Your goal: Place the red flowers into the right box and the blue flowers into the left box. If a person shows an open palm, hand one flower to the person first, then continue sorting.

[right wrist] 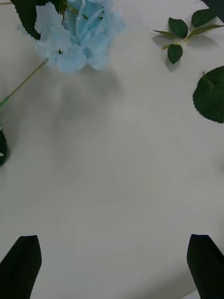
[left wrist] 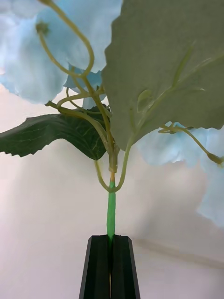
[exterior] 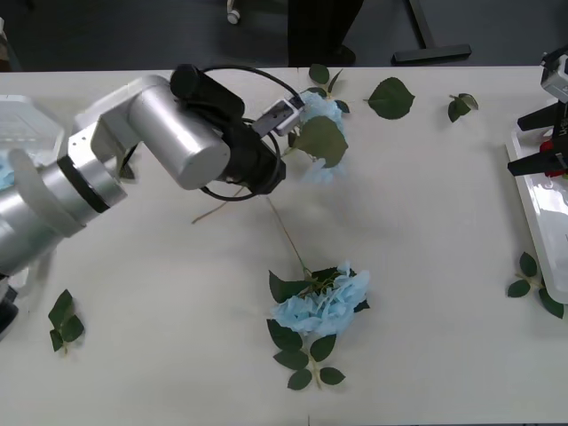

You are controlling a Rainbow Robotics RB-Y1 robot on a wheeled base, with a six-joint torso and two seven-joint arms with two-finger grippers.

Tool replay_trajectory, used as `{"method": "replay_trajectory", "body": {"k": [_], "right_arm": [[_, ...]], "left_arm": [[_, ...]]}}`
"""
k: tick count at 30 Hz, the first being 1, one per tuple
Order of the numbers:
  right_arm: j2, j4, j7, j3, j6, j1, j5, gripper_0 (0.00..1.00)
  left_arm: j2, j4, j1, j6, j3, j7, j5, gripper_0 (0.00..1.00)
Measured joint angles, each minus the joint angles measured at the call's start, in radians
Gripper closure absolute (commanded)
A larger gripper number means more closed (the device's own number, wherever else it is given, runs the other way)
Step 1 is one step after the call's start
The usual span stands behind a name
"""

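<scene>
**Left end effector grips a green stem**

1 blue flower (left wrist: 56,51) rises from the left end effector (left wrist: 111,261), whose black fingers pinch its green stem. A second blue flower (exterior: 324,302) lies nearer the robot on the worktop (exterior: 426,266). Far right of it, the right end effector (right wrist: 112,266) hovers open beside the right box (exterior: 541,222).

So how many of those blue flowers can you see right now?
3, maybe more hidden: one held by the left gripper at the table's far side, one lying mid-table, one partly visible at the left edge.

No legible text, labels, numbers or signs anywhere.
</scene>
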State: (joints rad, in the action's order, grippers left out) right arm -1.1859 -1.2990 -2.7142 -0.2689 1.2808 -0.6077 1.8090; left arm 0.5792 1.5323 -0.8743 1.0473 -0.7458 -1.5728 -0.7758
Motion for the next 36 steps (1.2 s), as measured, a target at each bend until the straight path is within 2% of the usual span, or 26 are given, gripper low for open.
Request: {"method": "replay_trajectory", "body": {"k": [3, 8, 16, 20, 29, 36], "right_arm": [[-0.002, 0.000, 0.000, 0.000, 0.010, 0.000, 0.021, 0.09], [-0.004, -0.003, 0.000, 0.000, 0.012, 0.002, 0.029, 0.09], [-0.005, -0.017, 0.000, 0.000, 0.018, 0.003, 0.050, 0.09], [-0.005, -0.022, 0.000, 0.000, 0.018, 0.004, 0.050, 0.09], [-0.005, -0.045, 0.000, 0.000, 0.018, 0.004, 0.055, 0.09], [-0.005, -0.088, 0.000, 0.000, 0.019, 0.005, 0.072, 0.09]], "left_arm": [[0.064, 0.090, 0.008, 0.153, 0.106, 0.000, -0.048, 1.00], [0.120, 0.204, 0.086, 0.369, 0.432, 0.000, -0.119, 1.00], [0.227, 0.335, 0.305, 0.646, 0.917, 0.000, -0.171, 1.00], [0.266, 0.362, 0.425, 0.727, 1.112, -0.019, -0.176, 1.00], [0.349, 0.344, 0.600, 0.772, 1.306, -0.292, -0.093, 1.00], [0.385, 0.220, 0.648, 0.738, 1.341, -0.339, 0.095, 1.00]]}}
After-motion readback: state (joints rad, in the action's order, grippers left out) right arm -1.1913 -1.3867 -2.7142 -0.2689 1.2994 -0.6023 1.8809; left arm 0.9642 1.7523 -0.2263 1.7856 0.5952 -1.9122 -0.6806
